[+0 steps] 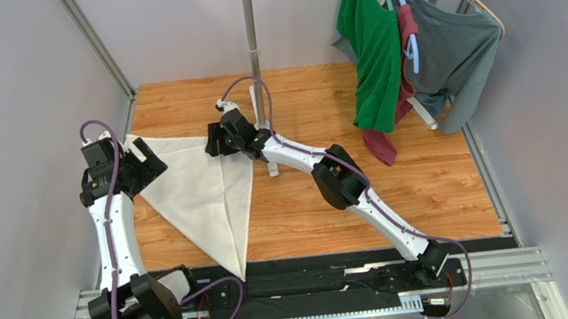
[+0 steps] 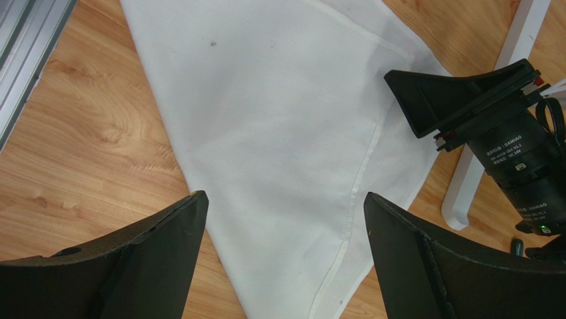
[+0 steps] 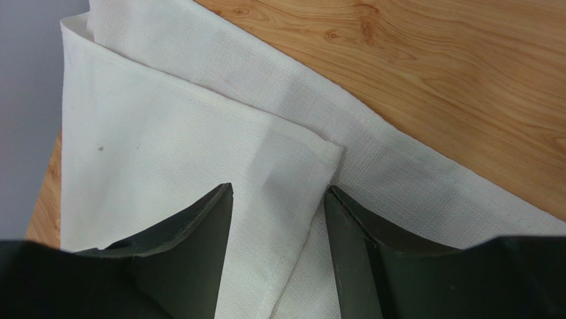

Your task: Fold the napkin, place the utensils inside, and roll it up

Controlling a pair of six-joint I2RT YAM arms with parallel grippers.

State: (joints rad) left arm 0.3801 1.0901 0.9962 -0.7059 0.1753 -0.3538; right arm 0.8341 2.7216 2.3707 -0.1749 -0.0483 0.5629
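Right, the overhead view lays out the whole scene. The large plain white cloth napkin [image 1: 202,189] lies folded into a triangle on the wooden tabletop [image 1: 395,187], just left of the white metal pole stand [image 1: 254,58]. Its long point runs down and away from the stand's foot. On the stand's other side hang a green shirt [image 1: 370,53] and a grey shirt [image 1: 456,51], well apart from the cloth. The left gripper [image 1: 142,155] is at the napkin corner farthest from the stand, and the right gripper [image 1: 214,141] is at the corner nearest it. From up here the jaws are hard to read, and that's where the wrist cameras help.

The left wrist view shows the left gripper's black fingers [image 2: 166,232] spread wide with nothing held. Flat white fabric with a stitched hem fills the gap beneath them. This view also catches the stand's white foot just beyond the cloth's far edge.

The right wrist view gives what neither other view does: the fold close up. The right gripper's jaws stand apart, narrower than the left pair, with one finger on either side of the upper layer's corner. That corner stops a little short of the lower layer's edge, which runs on as a strip against the wood. Whether the fingertips touch the cloth, I cannot tell.
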